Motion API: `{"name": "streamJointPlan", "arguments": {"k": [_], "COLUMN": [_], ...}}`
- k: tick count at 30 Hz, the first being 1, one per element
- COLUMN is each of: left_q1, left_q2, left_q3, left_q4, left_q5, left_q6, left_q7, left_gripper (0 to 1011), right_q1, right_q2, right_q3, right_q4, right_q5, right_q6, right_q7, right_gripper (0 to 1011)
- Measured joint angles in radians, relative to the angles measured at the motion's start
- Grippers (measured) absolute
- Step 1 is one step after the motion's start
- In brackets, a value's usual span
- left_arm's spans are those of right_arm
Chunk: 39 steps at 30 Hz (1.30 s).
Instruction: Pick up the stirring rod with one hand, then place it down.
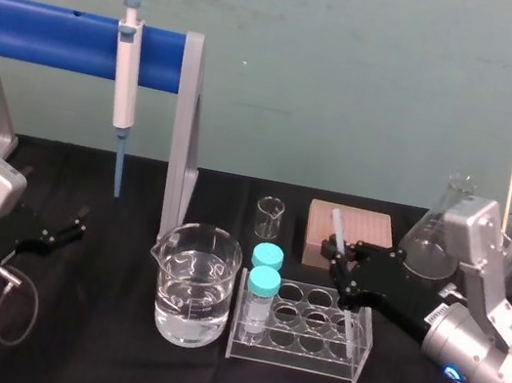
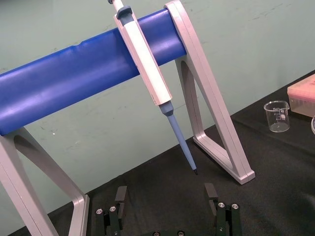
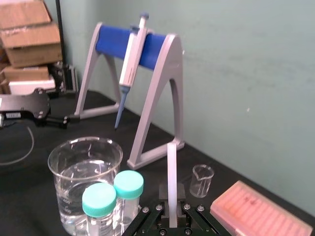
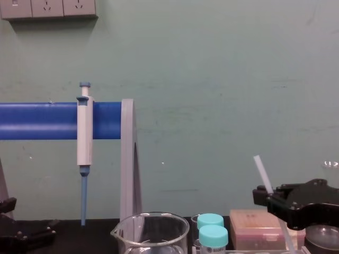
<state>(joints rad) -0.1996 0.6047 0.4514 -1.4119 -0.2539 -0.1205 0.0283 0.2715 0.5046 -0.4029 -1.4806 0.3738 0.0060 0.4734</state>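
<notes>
My right gripper hangs over the tube rack, jaws clamped on the rod. It is hemmed in. A pink tip box sits just at its 12 o'clock and a flask at 2 o'clock. Two teal-capped vials stand in the rack's end at 9 o'clock, with a big beaker of clear liquid just past them. A small beaker stands at 10 o'clock.

Bare black surface lies open at 6 o'clock before the rack and toward 8 o'clock.

Far off at 9 o'clock my left gripper rests parked, jaws apart and empty, under the stand's blue bar where the pipette hangs.

The rod is thin, straight and translucent white. It is tilted, its top leaning to 11 o'clock and its lower end down at the rack's right end. I cannot tell whether it touches there.
</notes>
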Motion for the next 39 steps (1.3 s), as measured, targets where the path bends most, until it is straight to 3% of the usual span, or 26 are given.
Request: {"name": "streamJointPlan", "arguments": {"k": [9,13,24,31,39], "left_q1": [0.000,0.000,0.000,0.000,0.000], "left_q2": [0.000,0.000,0.000,0.000,0.000], "left_q3": [0.000,0.000,0.000,0.000,0.000], "left_q4": [0.000,0.000,0.000,0.000,0.000], "left_q5": [0.000,0.000,0.000,0.000,0.000], "left_q6": [0.000,0.000,0.000,0.000,0.000], "left_q7": [0.000,0.000,0.000,0.000,0.000], "left_gripper": [1000,1000,1000,1000,1000], "right_q1": [-0.077,-0.094,-0.091,-0.061,-0.045], "right_q2": [-0.029,-0.042,-0.045,-0.030,-0.026], "right_q3": [0.065,0.085,0.125,0.181,0.204], "right_q4": [-0.001,-0.001,-0.033,-0.087,-0.091], "right_q5": [0.026,0.043,0.066,0.105,0.105], "right_q6": [-0.173,-0.209,-0.229,-0.234,-0.239], "right_q7": [0.010,0.025,0.048,0.054,0.046], "right_gripper": [72,72,72,72,72]}}
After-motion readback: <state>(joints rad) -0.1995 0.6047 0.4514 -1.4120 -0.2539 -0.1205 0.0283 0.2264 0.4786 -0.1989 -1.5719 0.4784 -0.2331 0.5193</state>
